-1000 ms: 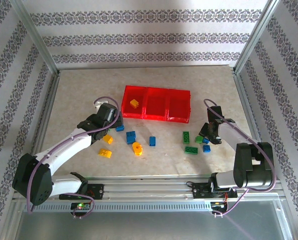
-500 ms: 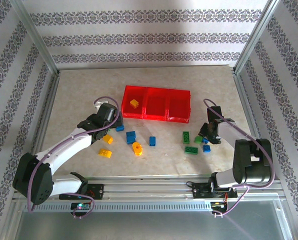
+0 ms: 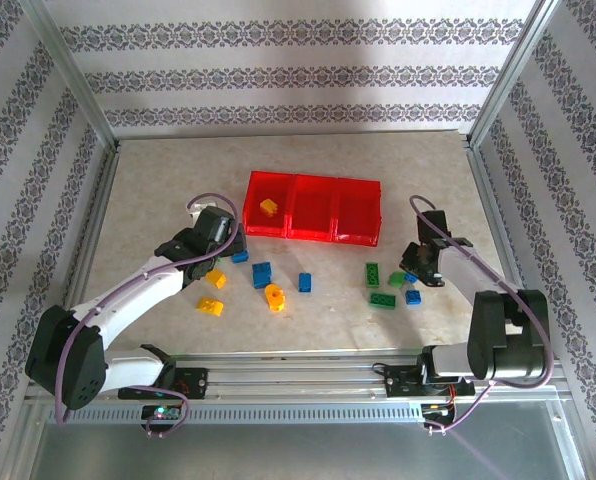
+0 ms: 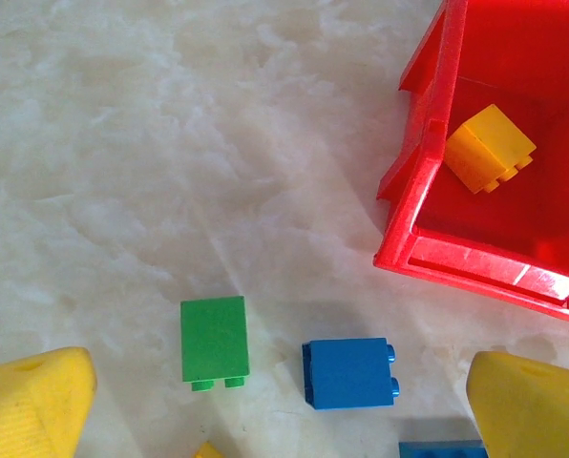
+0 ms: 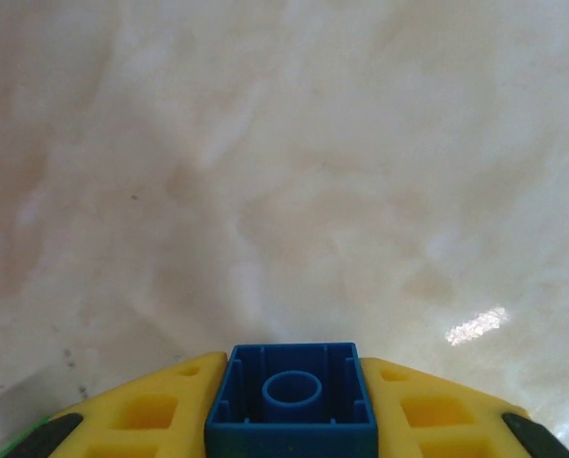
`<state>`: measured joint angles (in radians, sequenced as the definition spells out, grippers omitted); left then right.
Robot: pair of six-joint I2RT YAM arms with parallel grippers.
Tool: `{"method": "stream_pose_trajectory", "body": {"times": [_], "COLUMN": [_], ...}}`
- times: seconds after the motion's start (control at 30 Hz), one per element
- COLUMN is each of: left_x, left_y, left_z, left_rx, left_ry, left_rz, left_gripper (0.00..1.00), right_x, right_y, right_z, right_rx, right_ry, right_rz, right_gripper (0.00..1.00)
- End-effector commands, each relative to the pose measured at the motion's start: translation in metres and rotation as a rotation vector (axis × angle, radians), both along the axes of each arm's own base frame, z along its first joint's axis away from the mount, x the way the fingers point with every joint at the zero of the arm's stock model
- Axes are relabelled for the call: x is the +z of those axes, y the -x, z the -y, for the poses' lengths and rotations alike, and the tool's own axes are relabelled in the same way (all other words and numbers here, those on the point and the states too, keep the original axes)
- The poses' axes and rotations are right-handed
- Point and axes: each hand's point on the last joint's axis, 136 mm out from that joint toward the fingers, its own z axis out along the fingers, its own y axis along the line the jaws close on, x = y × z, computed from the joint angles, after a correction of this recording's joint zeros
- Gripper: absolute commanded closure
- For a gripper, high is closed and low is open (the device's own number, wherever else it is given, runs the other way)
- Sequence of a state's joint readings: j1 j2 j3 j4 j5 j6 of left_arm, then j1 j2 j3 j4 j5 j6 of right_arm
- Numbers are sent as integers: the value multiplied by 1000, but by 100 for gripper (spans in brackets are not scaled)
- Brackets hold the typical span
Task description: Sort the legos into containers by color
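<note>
**Sorting barely begun: one brick binned**

L end effector (image 4: 284, 420) hangs wide open, holding nothing, over a green brick (image 4: 214, 355) & a blue brick (image 4: 349, 373), just beside the tray (image 4: 428, 143). Tray's left compartment holds one yellow brick (image 4: 489, 148); nothing seen in mid or right ones. Loose bricks (image 3: 274, 296), all 3 colours mixed, lie in front of the tray. R end effector (image 3: 414, 272) is closed on the held brick (image 5: 291, 391), blue, well apart from the tray. Most of the job is left, I'd say. Surface (image 3: 178, 180): pale, marbled. Walls (image 3: 278, 70): striped patterned paper, w/ metal frame (image 3: 76, 80).
</note>
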<state>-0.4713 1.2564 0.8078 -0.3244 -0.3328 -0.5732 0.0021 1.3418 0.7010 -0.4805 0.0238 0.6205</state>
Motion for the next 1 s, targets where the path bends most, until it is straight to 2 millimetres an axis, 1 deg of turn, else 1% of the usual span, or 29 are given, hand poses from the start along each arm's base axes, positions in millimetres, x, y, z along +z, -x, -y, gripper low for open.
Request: {"method": "stream_pose_trajectory", "body": {"times": [0.0,0.1,0.27,0.33,0.4,0.53,0.77,0.87,0.97], "left_x": [1,1,0,-1,-2,-4,-4,-3,-3], "left_y": [-4,-4,-4,-4,-3,-2,2,4,6], "left_z": [-3,-2,0,0,-1,-2,-5,-7,-8], "left_rx": [26,24,23,24,27,32,39,42,45], "left_ry": [32,42,54,58,62,68,72,76,79], "left_rz": [25,27,23,23,23,23,24,26,27], "left_gripper": [0,0,0,0,0,0,0,0,0], "right_x": [29,47,74,84,94,107,110,105,97], "right_y": [-14,-22,-35,-42,-50,-66,-100,-116,-130], "right_z": [-5,-19,-51,-66,-85,-124,-188,-206,-220], "right_rx": [32,73,168,205,257,359,523,565,592], "right_ry": [-1,-3,18,18,20,37,73,97,92], "right_rz": [86,148,226,253,279,309,309,298,283], "right_gripper": [76,77,77,77,78,79,80,80,81]}}
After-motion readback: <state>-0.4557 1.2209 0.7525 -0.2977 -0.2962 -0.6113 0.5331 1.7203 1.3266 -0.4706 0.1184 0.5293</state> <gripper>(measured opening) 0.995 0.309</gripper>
